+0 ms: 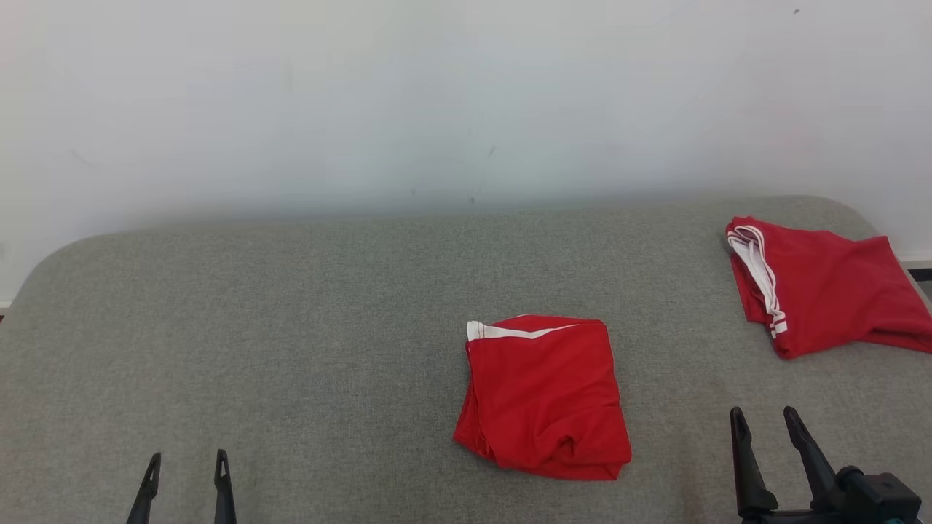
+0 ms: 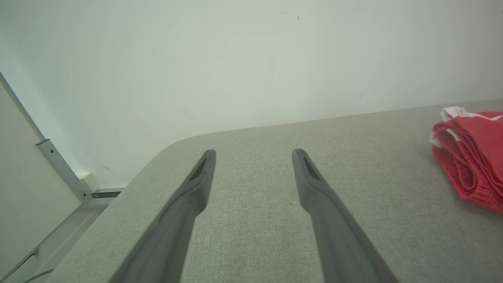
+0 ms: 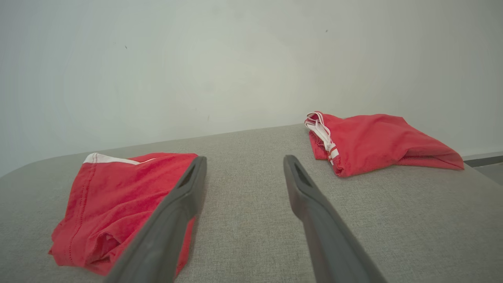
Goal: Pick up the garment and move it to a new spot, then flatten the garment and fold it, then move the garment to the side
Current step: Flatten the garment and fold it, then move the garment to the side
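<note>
- The left end effector (image 1: 188, 456) has two thin dark fingers (image 1: 222, 484) that narrow to pointed tips.
- The right end effector (image 1: 763, 412) has two long black fingers, wider at the foot, on a black boxy housing (image 1: 877, 495).
- A small teal part (image 1: 903, 519) sits at the lower edge of this housing.
- In the wrist views, each finger is matte dark grey, with a long narrow recess (image 2: 310, 169) near the tip.

We counted two garments (folded garment (image 1: 542, 397), rumpled garment (image 1: 823, 287)), two grippers (left gripper (image 1: 188, 455), right gripper (image 1: 763, 411)) and one surface (image 1: 291, 327).
</note>
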`<state>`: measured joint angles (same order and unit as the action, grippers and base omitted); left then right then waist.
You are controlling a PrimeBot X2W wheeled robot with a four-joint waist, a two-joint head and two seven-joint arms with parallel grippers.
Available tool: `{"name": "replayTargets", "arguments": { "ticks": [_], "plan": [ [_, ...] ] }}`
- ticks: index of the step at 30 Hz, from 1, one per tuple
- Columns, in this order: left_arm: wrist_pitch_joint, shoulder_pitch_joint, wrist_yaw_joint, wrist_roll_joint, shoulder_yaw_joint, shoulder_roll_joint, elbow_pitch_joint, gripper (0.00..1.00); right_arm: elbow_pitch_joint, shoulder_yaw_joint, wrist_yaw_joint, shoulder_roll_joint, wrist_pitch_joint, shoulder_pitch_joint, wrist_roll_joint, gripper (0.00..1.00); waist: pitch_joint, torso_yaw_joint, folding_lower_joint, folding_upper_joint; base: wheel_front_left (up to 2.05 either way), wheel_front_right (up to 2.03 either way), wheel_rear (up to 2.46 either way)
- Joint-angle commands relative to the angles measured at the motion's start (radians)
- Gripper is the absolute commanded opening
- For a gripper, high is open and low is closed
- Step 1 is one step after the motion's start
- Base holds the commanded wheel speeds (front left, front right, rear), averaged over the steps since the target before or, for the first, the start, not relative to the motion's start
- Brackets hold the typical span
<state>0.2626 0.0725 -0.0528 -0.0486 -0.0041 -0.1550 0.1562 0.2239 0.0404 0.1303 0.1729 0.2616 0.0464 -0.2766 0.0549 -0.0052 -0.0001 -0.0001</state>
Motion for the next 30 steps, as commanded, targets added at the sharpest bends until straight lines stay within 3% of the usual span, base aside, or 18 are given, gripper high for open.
{"name": "replayTargets", "arguments": {
  "ticks": [1, 6, 17, 30],
  "plan": [
    [0.003, 0.021, -0.007, 0.002, 0.002, -0.004, -0.007, 1.00, -0.006, 0.005, 0.000, -0.006, 0.004, 0.013, 0.015, 1.00, 0.004, 0.000, 0.0001, 0.0001, 0.00, 0.00, 0.00],
    [0.003, 0.040, -0.015, 0.006, 0.003, -0.013, -0.020, 1.00, -0.020, 0.014, 0.000, -0.014, -0.005, 0.021, 0.050, 1.00, 0.009, 0.009, 0.0001, 0.0001, 0.00, 0.00, 0.00],
    [0.002, 0.044, 0.021, -0.038, 0.003, -0.035, -0.040, 1.00, -0.015, 0.018, 0.000, -0.017, -0.023, 0.016, 0.084, 1.00, 0.002, 0.028, 0.0001, 0.0001, 0.00, 0.00, 0.00],
    [0.002, 0.062, 0.004, -0.072, 0.044, -0.021, -0.062, 1.00, 0.002, 0.015, 0.000, -0.026, -0.021, 0.004, 0.083, 1.00, 0.000, 0.027, 0.0001, 0.0001, 0.00, 0.00, 0.00]
  ]
}}
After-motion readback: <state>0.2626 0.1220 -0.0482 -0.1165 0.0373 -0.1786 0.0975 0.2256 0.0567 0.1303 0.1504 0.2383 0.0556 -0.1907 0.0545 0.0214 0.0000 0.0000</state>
